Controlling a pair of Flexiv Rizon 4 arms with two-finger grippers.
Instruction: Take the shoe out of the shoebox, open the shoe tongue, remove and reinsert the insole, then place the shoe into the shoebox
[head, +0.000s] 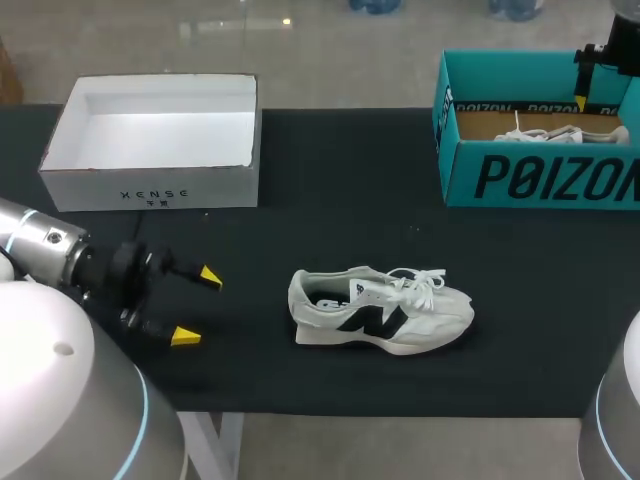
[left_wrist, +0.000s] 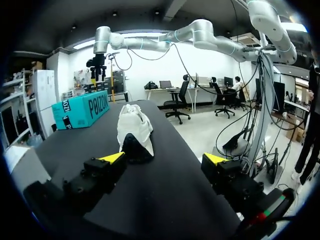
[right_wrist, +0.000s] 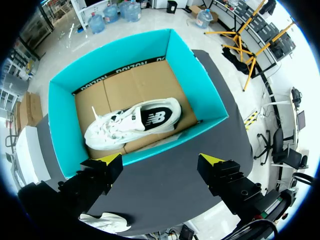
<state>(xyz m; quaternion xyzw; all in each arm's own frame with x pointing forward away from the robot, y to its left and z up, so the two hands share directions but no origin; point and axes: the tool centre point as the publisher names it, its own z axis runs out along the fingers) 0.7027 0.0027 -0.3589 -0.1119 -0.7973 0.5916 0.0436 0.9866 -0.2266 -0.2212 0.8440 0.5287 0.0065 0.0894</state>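
A white shoe (head: 380, 310) with a black logo lies on its sole in the middle of the black table, heel toward my left arm. My left gripper (head: 197, 306) hovers to the left of the heel, open and empty. In the left wrist view the shoe (left_wrist: 134, 131) stands just ahead of the open gripper (left_wrist: 165, 158). A teal shoebox (head: 540, 175) stands at the back right with a second white shoe (head: 560, 132) inside. My right gripper (right_wrist: 160, 160) hangs open high above the teal shoebox (right_wrist: 62, 87), looking down on the shoe inside (right_wrist: 132, 122).
A white box (head: 155, 185), open-topped and empty, stands at the back left. The table's front edge runs close below the shoe. Bare black cloth (head: 330, 200) lies between the two boxes.
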